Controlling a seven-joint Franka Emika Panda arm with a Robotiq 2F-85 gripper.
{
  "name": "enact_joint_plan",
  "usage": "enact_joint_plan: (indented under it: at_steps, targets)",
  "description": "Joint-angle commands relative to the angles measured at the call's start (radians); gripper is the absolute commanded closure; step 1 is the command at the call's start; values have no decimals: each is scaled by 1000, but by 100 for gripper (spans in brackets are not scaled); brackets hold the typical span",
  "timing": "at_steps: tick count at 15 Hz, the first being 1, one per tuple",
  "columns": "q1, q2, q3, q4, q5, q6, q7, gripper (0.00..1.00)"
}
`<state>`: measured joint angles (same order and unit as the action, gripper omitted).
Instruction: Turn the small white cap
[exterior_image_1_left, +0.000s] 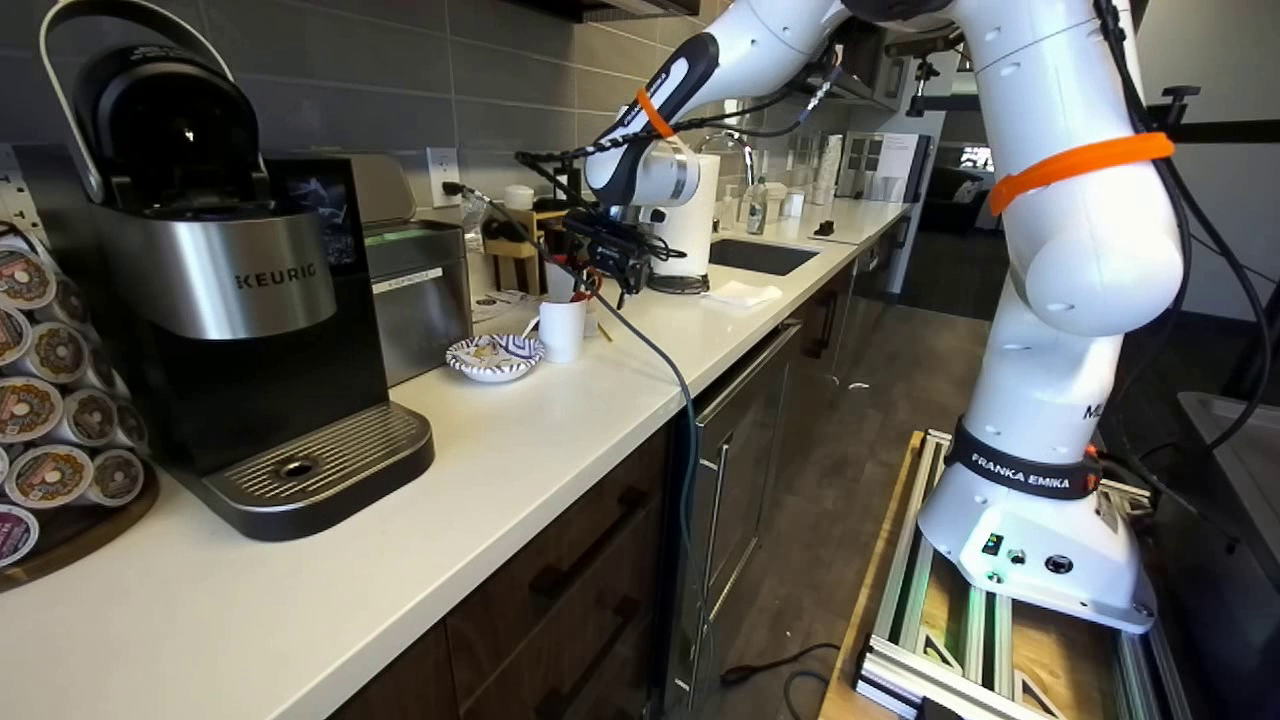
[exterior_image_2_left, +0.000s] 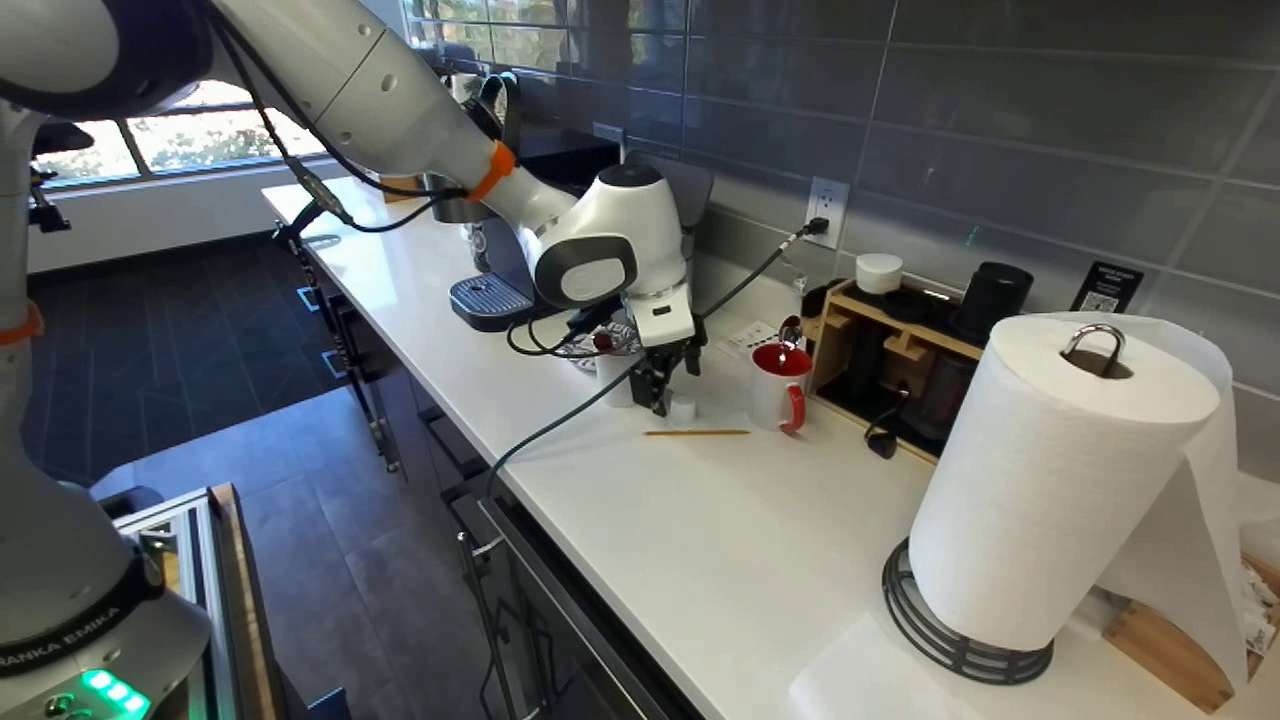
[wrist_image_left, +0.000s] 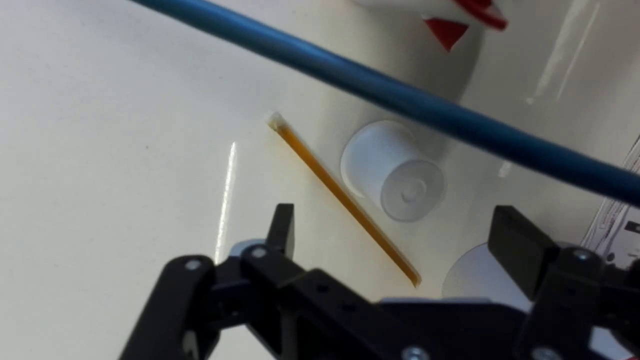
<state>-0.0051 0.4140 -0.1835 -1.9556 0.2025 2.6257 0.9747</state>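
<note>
The small white cap stands on the counter in the wrist view, a short white cylinder with a translucent round top. It also shows as a small white piece beside the gripper in an exterior view. My gripper is open and empty, its black fingertips wide apart. The cap lies ahead of the gap between the fingertips, and I see no contact. The gripper also shows low over the counter in both exterior views. In an exterior view the cap is mostly hidden behind a white mug.
A thin brown stick lies beside the cap. A blue cable crosses above the counter close by. A red-and-white mug stands near the cap. A patterned bowl, a coffee machine and a paper towel roll stand on the counter.
</note>
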Motion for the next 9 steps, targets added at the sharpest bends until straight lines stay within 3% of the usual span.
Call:
enact_joint_plan:
  at_steps: [1, 6, 8, 9]
  targets:
    - [47, 27, -39, 2, -62, 30, 127, 3]
    - [65, 32, -31, 8, -78, 25, 202, 39]
    - [79, 39, -36, 20, -96, 32, 231, 45]
    - [83, 45, -38, 27, -105, 35, 245, 40]
